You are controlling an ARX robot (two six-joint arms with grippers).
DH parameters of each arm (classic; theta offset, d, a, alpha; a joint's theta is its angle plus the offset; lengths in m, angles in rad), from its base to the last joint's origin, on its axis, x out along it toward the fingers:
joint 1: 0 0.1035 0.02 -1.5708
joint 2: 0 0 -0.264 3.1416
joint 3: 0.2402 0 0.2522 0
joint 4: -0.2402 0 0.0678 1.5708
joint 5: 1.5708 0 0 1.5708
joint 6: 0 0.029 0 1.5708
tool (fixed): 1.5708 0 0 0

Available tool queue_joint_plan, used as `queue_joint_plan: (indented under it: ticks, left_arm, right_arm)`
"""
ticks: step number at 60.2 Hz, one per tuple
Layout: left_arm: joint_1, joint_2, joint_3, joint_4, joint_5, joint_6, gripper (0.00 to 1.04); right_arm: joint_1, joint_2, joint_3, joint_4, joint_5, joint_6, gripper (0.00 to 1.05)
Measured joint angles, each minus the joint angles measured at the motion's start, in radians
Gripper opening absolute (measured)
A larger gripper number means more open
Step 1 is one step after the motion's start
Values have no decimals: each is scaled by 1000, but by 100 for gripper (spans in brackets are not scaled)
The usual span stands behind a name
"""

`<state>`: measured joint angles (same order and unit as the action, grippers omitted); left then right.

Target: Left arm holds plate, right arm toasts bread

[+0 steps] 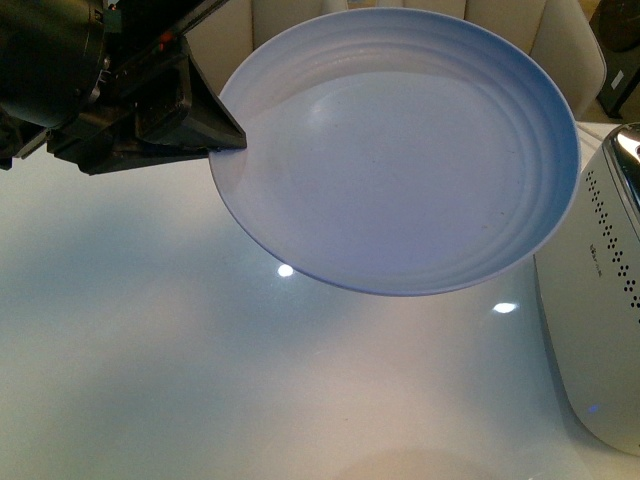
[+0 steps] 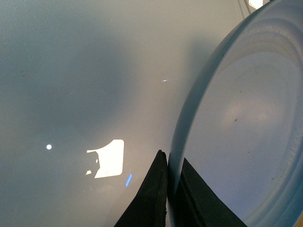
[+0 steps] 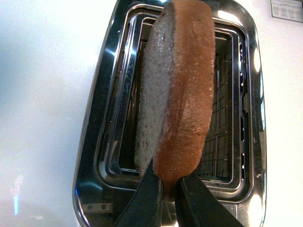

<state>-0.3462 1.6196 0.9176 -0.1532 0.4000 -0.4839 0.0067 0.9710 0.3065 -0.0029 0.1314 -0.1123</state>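
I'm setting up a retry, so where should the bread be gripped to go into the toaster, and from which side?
Grip the bread by one crust edge, pinching across its two flat faces, as the right gripper does now. Come from above the toaster, so the thin slice hangs on edge, parallel to a long slot, and can probably drop straight in.

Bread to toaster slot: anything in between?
Nothing. In the right wrist view the right hand holds the bread edge-on over the toaster, whose slot is open and bare.

Bulky black left arm (image 1: 228, 138), wedge-shaped jaws
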Motion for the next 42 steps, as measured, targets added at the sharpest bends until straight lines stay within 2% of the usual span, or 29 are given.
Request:
queue_joint_plan:
  ticks: [5, 7, 8, 36, 42]
  left_arm:
    - [0, 0, 0, 0, 0, 0, 3]
    - [0, 0, 0, 0, 0, 0, 3]
    - [0, 0, 0, 0, 0, 0, 3]
    - [0, 0, 0, 0, 0, 0, 3]
    - [0, 0, 0, 0, 0, 0, 3]
  right_arm:
    - [0, 5, -8, 12, 4, 9, 4]
    - [0, 5, -10, 15, 3, 14, 9]
    - [0, 5, -13, 16, 2, 17, 15]
    - [-37, -154, -43, -32, -73, 46, 76]
    - [-63, -285, -43, -69, -100, 67, 96]
